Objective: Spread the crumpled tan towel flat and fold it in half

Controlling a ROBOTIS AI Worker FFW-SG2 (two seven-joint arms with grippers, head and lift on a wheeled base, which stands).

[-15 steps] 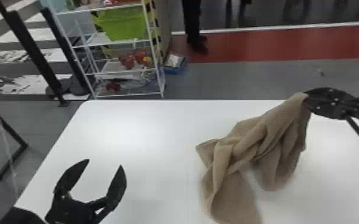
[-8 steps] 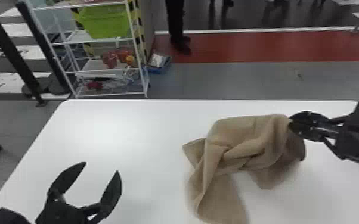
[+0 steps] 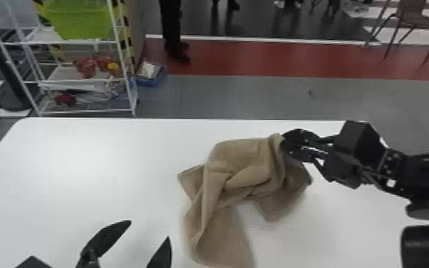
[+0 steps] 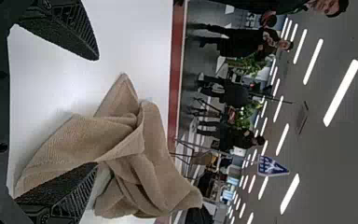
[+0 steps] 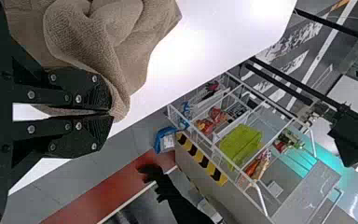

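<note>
The left gripper [image 3: 149, 230] is positioned at the near edge of the head view, left of the towel [image 3: 229, 178]. Its jaws are set wide apart and have hold of nothing. The towel is located right of centre on the white table [image 3: 82, 160] — bunched and twisted, with a flap running toward the near edge and one corner pointing left. The right gripper [image 3: 284, 142] is located at the towel's far right part, with the arm entering from the right. In the right wrist view its jaws are closed together at the tips — a gathered edge of towel is clamped between them. Beyond the table's far edge, at left, stands a white rack [image 3: 60, 73] holding a green bin [image 3: 80, 19]. A blue box [image 3: 149, 82] rests on the floor beside the rack. A red floor strip [image 3: 260, 58] runs behind; a chair [image 3: 410, 16] stands at far right.
</note>
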